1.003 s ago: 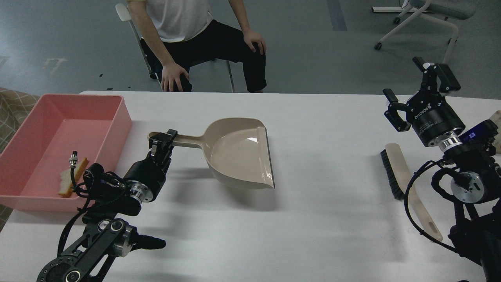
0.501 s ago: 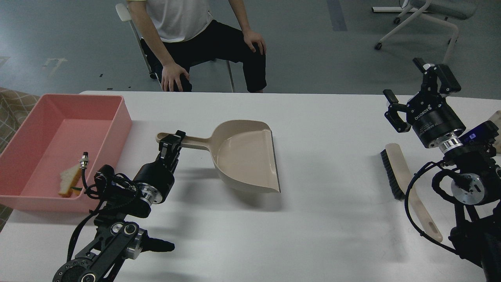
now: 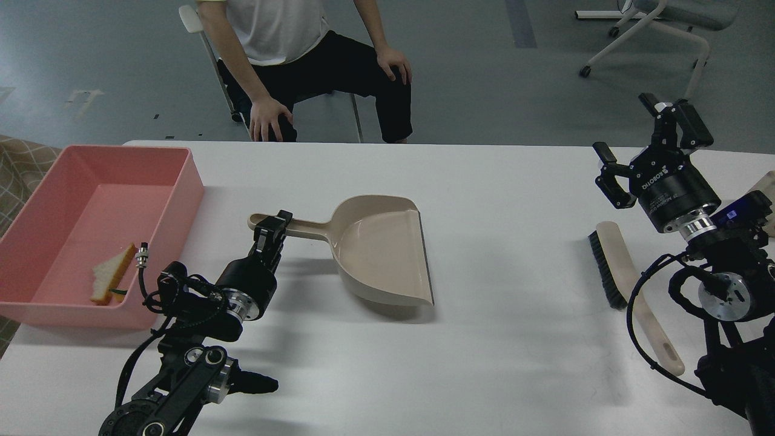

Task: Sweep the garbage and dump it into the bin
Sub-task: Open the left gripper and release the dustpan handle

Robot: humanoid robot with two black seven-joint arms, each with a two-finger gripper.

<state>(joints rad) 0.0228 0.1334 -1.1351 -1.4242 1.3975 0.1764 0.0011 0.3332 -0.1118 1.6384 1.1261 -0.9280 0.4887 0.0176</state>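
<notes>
With the bread slice (image 3: 112, 272) seen lying in the bin (image 3: 187, 181), the dustpan (image 3: 381, 248) handle is clamped by the left tool (image 3: 273, 225) and is best lowered flat onto the bench (image 3: 514, 339) before release, while the right tool (image 3: 651, 142) is held spread and empty.

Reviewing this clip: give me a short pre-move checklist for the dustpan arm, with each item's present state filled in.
1. Bread slice inside the pink bin: ok, it lies near the front wall.
2. Yellow sponge piece in the bin: cannot tell, only a dark sliver shows under the bread.
3. Dustpan emptied: ok, its scoop shows nothing inside.
4. Left gripper secure on the dustpan handle: ok, its fingers are closed on the handle.
5. Dustpan set flat on the table: not yet, its handle is still held above the table.
6. Right gripper clear of the brush: ok, open and raised, brush lying on the table.
</notes>
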